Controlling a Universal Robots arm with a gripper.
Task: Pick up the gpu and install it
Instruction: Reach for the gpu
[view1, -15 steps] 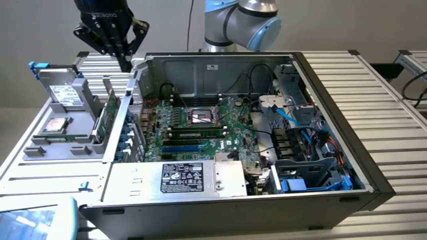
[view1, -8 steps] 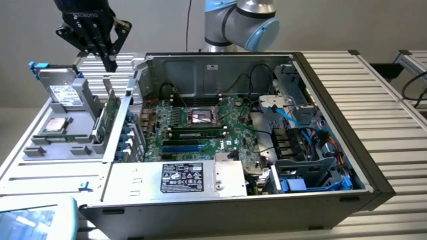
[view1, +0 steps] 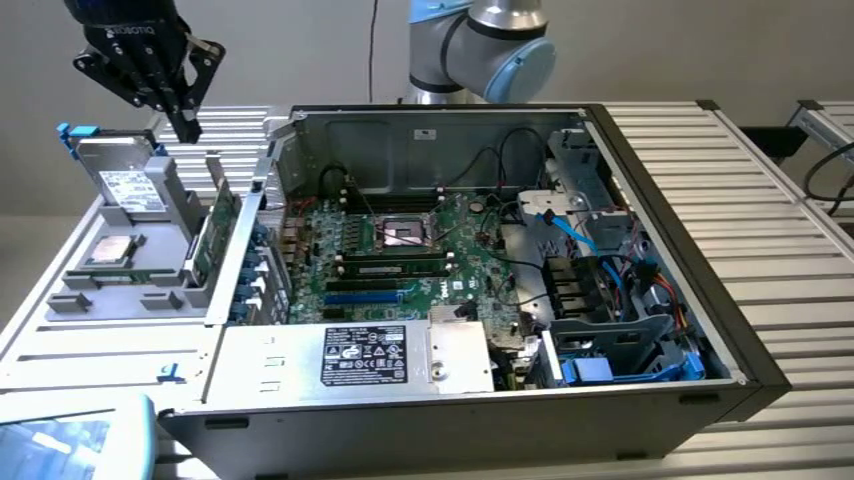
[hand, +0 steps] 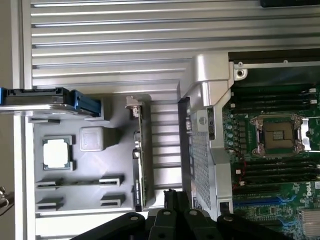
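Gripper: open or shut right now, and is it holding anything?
Gripper: shut, holding nothing; it hangs above the grey holder, close to the gpu standing upright in it.

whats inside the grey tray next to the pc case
The gpu standing on edge, a drive upright with a white label, and a processor chip lying flat. Its lower edge is hidden behind the tray wall.

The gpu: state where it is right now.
The gpu stands on edge in the grey holder, on the exterior view's left, beside the open computer case, with the gripper above it.
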